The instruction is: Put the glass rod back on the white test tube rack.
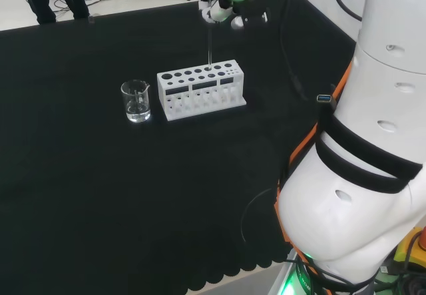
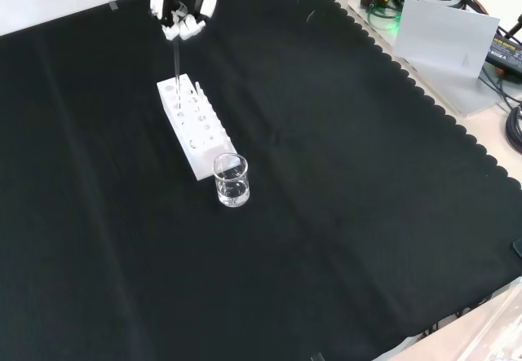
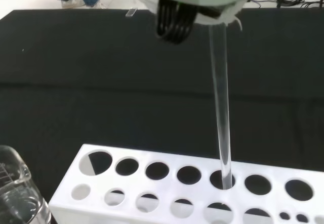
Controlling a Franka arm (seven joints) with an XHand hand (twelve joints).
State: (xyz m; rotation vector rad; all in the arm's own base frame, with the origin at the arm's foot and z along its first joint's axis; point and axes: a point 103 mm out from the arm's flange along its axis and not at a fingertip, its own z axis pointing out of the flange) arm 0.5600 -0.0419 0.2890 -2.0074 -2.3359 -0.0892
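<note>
Robot hand [image 2: 181,6] sits above the far end of the white test tube rack [image 2: 196,130] in front view, fingers curled and pinching the top of the glass rod [image 2: 175,63]. Rod hangs near upright from the fingertips. Wrist view: rod [image 3: 220,107] lower end enters one of the large round holes in the rack's [image 3: 167,191] back row, toward the end with the small holes. Can't tell how deep the tip sits.

Head view: robot hand [image 1: 223,5] at top centre, rod [image 1: 210,42] drops straight down to the rack [image 1: 201,90], meeting its top plate toward the right end. Rack stands on the black-cloth surface [image 1: 100,195], long side across the view.

Small clear glass beaker [image 1: 136,100] stands just left of the rack in head view, apart from it; in front view the beaker [image 2: 231,180] is just below the rack's near end. Looks like some clear liquid in the bottom. Beaker rim [image 3: 15,183] shows at the wrist view's corner beside the rack end.
</note>
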